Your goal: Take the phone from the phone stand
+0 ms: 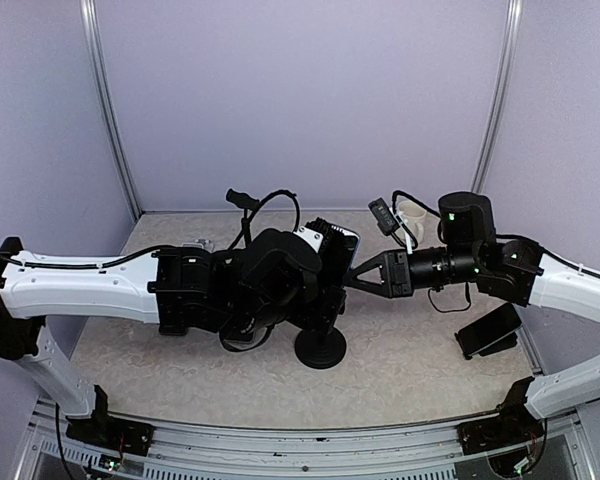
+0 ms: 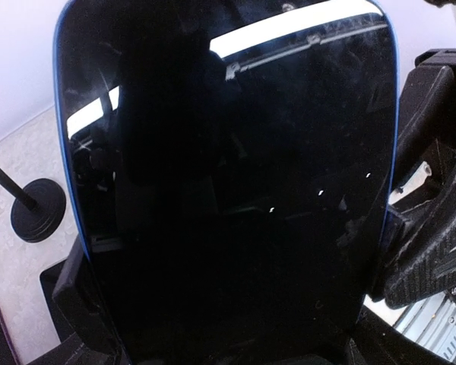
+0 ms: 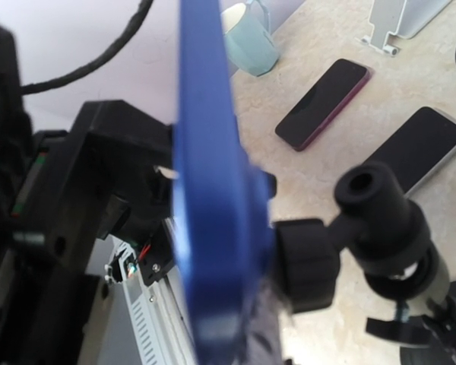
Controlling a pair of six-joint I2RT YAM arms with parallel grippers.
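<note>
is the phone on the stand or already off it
On the stand, it seems: in the right wrist view the blue phone sits flush against its mount knob.

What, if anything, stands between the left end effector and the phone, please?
Nothing visible does. The phone fills the left wrist view, and the left end effector has its fingers flanking both long edges. Whether they grip it is unclear.

Top cam sits high up at the near side, looking down and forward across the whole table (image 1: 410, 350). Left wrist cam is basically pressed up against the screen of the phone (image 2: 228, 190). Right wrist cam catches that same phone edge-on, super close, right next to the phone stand (image 3: 380, 220).
</note>
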